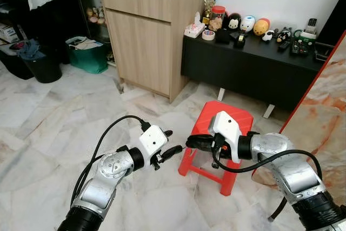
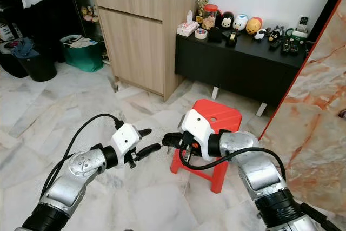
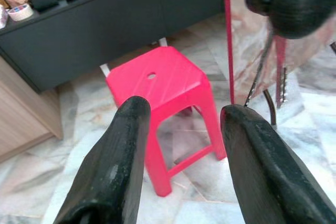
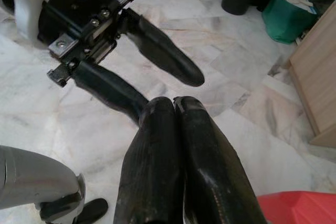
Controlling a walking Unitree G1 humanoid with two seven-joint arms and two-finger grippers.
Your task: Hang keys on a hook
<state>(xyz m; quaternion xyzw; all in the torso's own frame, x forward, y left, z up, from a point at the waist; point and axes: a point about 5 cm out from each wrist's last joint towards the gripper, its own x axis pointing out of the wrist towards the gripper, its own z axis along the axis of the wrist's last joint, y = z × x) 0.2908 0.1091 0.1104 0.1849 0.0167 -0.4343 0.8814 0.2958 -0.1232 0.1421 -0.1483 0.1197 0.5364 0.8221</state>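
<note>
I see left end effector [image 1: 174, 143] spread, facing right end effector [image 1: 190, 142] pressed together, above floor beside red stool [image 1: 221, 128].

The keys [image 3: 280, 72] hang as a small bunch from the pressed-together fingertips of the right gripper [image 4: 176, 103], clear of the floor. In the left wrist view they show as a thin dark ring or wire running down at a slant, with a flat, reddish, notched blade dangling upright beside it; finer detail is blurred. They are held in the air just beside the red stool [image 3: 157, 77], well above its seat height, not touching it
</note>
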